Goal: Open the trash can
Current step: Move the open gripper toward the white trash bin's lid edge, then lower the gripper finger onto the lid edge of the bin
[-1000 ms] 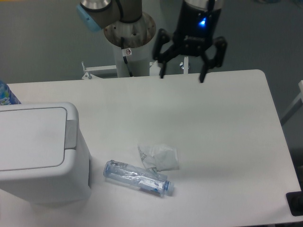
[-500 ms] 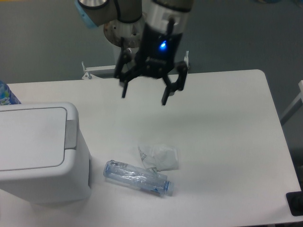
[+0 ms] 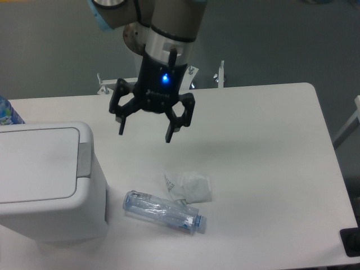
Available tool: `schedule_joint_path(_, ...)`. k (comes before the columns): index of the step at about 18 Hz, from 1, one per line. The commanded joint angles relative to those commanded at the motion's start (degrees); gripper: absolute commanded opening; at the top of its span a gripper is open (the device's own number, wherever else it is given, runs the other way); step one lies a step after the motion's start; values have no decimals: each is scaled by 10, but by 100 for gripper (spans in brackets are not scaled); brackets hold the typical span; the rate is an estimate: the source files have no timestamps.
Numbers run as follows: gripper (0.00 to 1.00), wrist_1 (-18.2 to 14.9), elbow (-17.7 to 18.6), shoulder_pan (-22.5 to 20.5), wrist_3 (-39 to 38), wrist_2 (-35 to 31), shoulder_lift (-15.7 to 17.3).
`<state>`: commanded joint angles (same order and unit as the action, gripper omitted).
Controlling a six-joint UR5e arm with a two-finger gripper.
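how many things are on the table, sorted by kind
bins: 1, the trash can, lid shut
bottles: 1 whole, the crushed bottle; a blue-labelled thing at the left edge may be another
crumpled wrappers: 1, the wrapper
total: 3 sure, 4 with the edge item
The gripper hangs open above the table, holding nothing.

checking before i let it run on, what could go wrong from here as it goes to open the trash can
1. The open pincer hangs above the table, right of the trash can. The grey push tab is narrow, so a finger may land on the flat lid instead and not release it.
2. A low approach could clip the bin's rim and shove it.
3. The crushed bottle and crumpled wrapper lie just below the pincer; dropping too early could sweep them.
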<state>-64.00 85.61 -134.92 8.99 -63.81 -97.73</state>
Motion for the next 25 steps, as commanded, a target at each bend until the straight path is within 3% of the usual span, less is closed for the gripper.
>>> schedule_joint_path(4, 100, 35, 1, 14, -68, -2, -18)
schedule_joint_path(25, 100, 36, 5, 52, -69, -5, -42)
